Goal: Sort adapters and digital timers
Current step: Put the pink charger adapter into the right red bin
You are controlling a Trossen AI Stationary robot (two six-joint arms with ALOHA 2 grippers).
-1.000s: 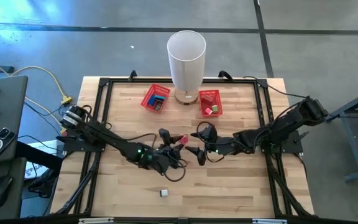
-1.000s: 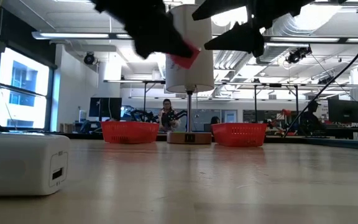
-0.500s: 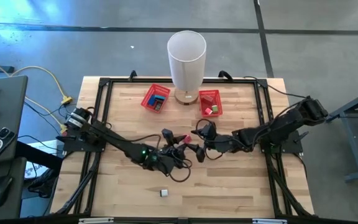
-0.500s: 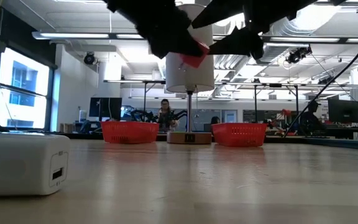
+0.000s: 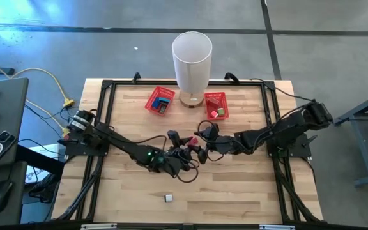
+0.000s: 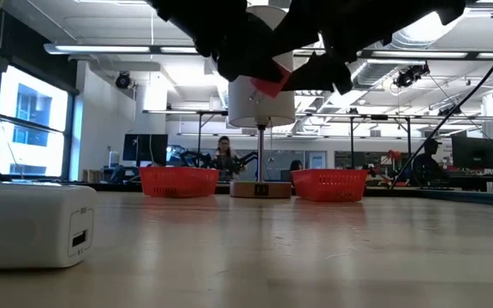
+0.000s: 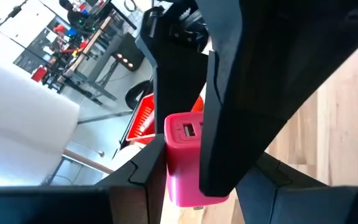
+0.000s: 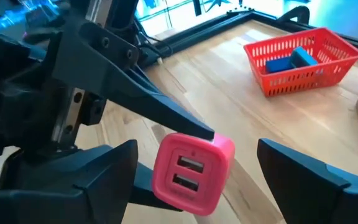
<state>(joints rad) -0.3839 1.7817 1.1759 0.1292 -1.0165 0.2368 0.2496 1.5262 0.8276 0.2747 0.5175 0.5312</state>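
Observation:
A pink two-port USB adapter (image 8: 191, 171) hangs in the air over the table's middle (image 5: 193, 141), and my left gripper (image 5: 188, 145) is shut on it. My right gripper (image 5: 200, 146) comes from the right and is open. Its two fingers (image 8: 104, 171) stand on either side of the adapter's port end without touching it. A white adapter (image 5: 168, 198) lies on its side near the front edge, close to the low camera (image 6: 32, 224). No digital timer can be made out. My left gripper pinches the pink adapter by two opposite sides (image 7: 171, 163) between its two fingers (image 7: 241, 118). The fingers reach in nearly level from the table's left. The adapter is lifted clear of the table, with its port face (image 8: 188, 173) turned away from the gripper.
Two red baskets stand at the back: the left one (image 5: 160, 101) holds blue items, the right one (image 5: 216, 105) small red and green items. A tall white cylinder on a wooden base (image 5: 191, 61) stands between them. A black frame (image 5: 107, 86) borders the table.
My right gripper has moved toward the table's left, up to the pink adapter, and its open fingers now stand around the adapter's port end. The adapter stays lifted in my left gripper.

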